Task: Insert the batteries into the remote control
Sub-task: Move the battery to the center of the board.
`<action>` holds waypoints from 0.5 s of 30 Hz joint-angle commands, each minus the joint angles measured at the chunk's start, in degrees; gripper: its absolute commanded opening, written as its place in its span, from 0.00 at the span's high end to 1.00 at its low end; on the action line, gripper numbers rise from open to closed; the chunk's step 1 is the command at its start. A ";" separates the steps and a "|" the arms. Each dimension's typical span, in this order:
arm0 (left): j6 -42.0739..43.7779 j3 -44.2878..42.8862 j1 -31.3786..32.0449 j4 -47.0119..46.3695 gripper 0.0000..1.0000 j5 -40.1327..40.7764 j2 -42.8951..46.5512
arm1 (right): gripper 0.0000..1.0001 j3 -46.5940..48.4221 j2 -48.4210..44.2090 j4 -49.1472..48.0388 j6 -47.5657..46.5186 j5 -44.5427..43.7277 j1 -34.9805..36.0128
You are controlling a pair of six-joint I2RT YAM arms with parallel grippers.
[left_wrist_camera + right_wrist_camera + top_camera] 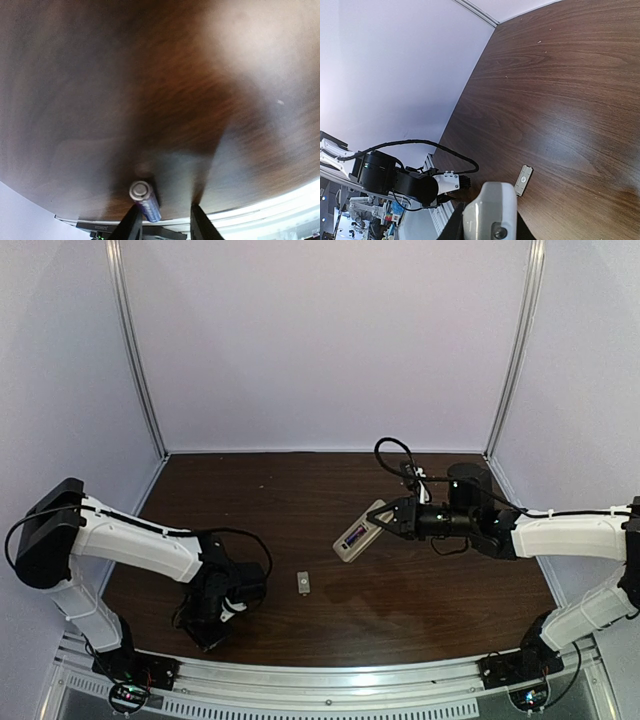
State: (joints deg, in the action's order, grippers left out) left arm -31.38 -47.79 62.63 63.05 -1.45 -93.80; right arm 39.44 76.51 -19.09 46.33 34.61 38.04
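So the right gripper (388, 520) was clamped on the remote (357, 534), holding it up off the table (300, 500), with what looked like the first battery (354, 537) already in the recess. The second battery (145, 201) sat near the table's front edge between the fingers of the left gripper (167, 227), which were apart, not squeezing it yet. Left to do, I'd guess: grab it and slot it in. There was decent bare wood between the arms, just a little cover (303, 583) mid-table.

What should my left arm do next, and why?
Probably close the left gripper on the battery. The battery sits between the jaws, against one of them with a gap to the other, so it looks ungripped. The right gripper holds the remote raised over the table.
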 commanded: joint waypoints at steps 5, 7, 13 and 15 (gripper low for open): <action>0.12 0.92 0.17 -6.80 0.79 -2.42 -4.03 | 1.00 1.66 -0.37 0.56 -0.78 0.40 -0.73; 0.05 0.52 0.16 -7.54 0.84 -2.12 -4.18 | 1.00 1.75 -0.37 0.90 -1.01 0.41 -0.87; 3.16 -3.23 -0.48 -11.21 1.00 0.31 -6.56 | 1.00 1.55 -1.33 1.74 -1.47 0.50 -2.20; 5.39 -7.25 -0.83 -12.39 1.00 0.47 -7.49 | 1.00 1.39 -2.04 2.70 -1.79 0.67 -3.18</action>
State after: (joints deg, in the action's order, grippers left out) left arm -29.80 -50.59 62.54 64.53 -4.05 -97.67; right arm 39.53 76.47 -17.43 45.98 34.74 36.60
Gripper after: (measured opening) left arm 0.071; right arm 0.226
